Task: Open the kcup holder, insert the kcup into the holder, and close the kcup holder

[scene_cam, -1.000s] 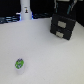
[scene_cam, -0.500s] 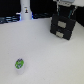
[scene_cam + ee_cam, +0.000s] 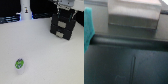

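The pincer (image 3: 63,11) hangs right at the top front of the kcup holder (image 3: 63,25), over its pale pulls; whether its fingers are spread or pressed together cannot be told. Well apart from the pincer, the kcup (image 3: 19,64) stands alone on the white tabletop (image 3: 47,57).

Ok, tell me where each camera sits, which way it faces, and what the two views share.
Exterior view: off the arm, raised, looking down across the white table; it shows the kcup near the front and the end effector above the kcup holder.
Wrist view: on the wrist, very close to the kcup holder's dark surface and a pale block; a blurred teal finger shows.
Shared: the kcup holder and part of the end effector.
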